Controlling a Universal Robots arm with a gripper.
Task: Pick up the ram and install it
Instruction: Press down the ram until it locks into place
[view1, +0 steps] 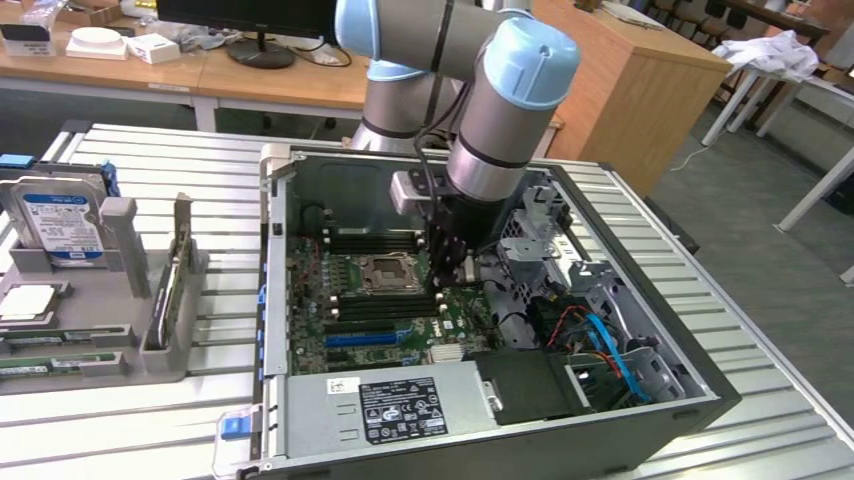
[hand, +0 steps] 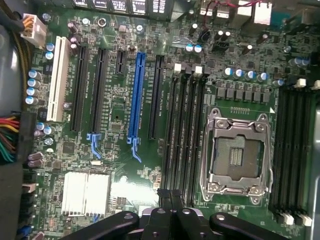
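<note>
Gripper (hand: 170, 193) sits low over the motherboard (hand: 120, 115) by the memory slots (hand: 182, 135), fingers (hand: 163, 201) pressed together — a held stick cannot be made out; ram (view1: 54, 345) lies in the holder (view1: 100, 322) at the table (view1: 160, 160) edge, exterior view's left. Seating likely wants a square, straight-down push

Two green ram sticks (view1: 54, 346) with dark chips lie flat, one beside the other, in the grey rack (view1: 160, 350) on the desk (view1: 134, 400) at the exterior view's left, well apart from the computer case. The black ram slots (hand: 182, 140) sit in two groups flanking the processor socket (hand: 235, 155), all empty.
</note>
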